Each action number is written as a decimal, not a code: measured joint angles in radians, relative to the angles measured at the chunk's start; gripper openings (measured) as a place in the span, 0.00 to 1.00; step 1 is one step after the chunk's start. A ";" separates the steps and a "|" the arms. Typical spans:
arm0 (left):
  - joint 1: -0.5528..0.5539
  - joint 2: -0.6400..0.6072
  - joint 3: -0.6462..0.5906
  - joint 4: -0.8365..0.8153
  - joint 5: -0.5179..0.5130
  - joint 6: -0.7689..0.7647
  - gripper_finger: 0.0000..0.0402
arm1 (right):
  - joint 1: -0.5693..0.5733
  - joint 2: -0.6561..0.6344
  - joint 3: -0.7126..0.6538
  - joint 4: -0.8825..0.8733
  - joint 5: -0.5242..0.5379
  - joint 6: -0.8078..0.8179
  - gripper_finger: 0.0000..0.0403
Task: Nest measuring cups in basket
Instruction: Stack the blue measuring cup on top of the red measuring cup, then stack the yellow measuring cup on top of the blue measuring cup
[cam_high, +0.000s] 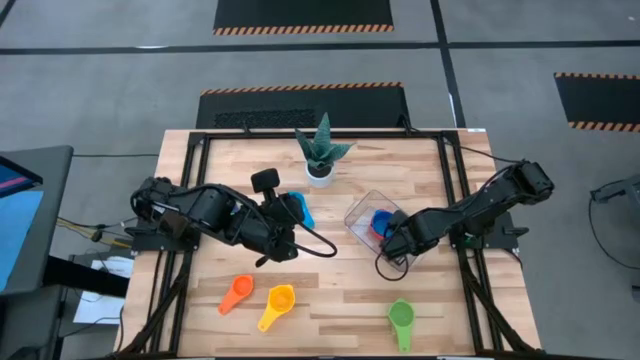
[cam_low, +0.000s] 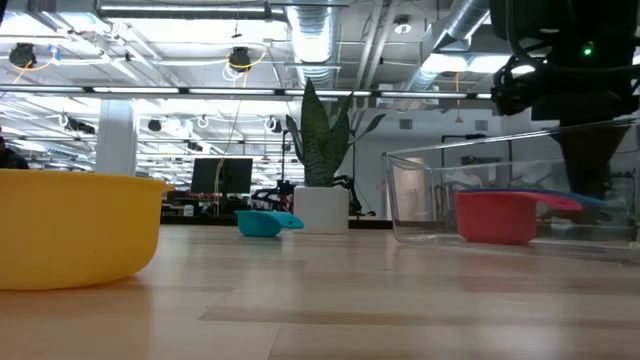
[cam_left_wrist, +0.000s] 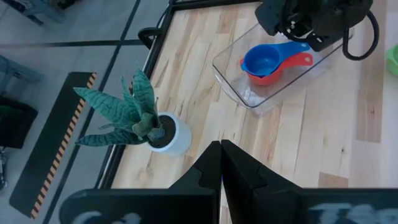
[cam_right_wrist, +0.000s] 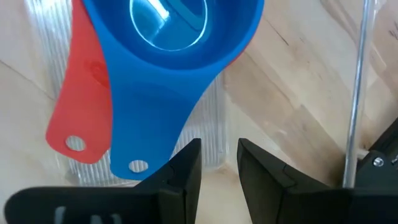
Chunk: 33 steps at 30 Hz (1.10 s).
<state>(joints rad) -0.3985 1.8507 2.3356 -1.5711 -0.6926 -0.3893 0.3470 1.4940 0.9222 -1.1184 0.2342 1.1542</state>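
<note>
The clear basket (cam_high: 362, 207) sits right of the table's middle. It holds the red cup (cam_right_wrist: 84, 93) with the blue cup (cam_right_wrist: 168, 37) nested in it, their handles side by side. My right gripper (cam_right_wrist: 219, 165) (cam_high: 392, 238) hangs open over the basket's near end, just off the blue handle's free end. My left gripper (cam_left_wrist: 221, 163) (cam_high: 288, 222) is shut on nothing, raised beside the light blue cup (cam_high: 302, 211) (cam_low: 265, 223), which rests on the table. Orange (cam_high: 237, 293), yellow (cam_high: 278, 306) and green (cam_high: 401, 322) cups lie along the near edge. The blue cup in the basket is dark blue.
A white pot with a spiky green plant (cam_high: 321, 160) (cam_left_wrist: 163, 134) stands at the table's far middle, behind the light blue cup. Black frame rails (cam_high: 192, 200) run along the table's left and right sides. Bare wood lies between the basket and the near row of cups.
</note>
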 joint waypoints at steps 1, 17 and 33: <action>0.000 0.000 0.000 0.000 0.000 0.000 0.00 | 0.000 0.000 0.000 0.006 -0.001 -0.005 0.32; 0.000 0.000 0.000 0.000 0.000 0.000 0.00 | 0.000 0.000 0.000 0.125 -0.025 -0.037 0.32; 0.000 0.000 0.000 0.000 0.000 0.000 0.00 | 0.000 -0.011 0.055 0.078 -0.058 -0.056 0.32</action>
<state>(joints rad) -0.3985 1.8507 2.3356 -1.5711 -0.6926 -0.3890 0.3473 1.4826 0.9775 -1.0401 0.1764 1.0981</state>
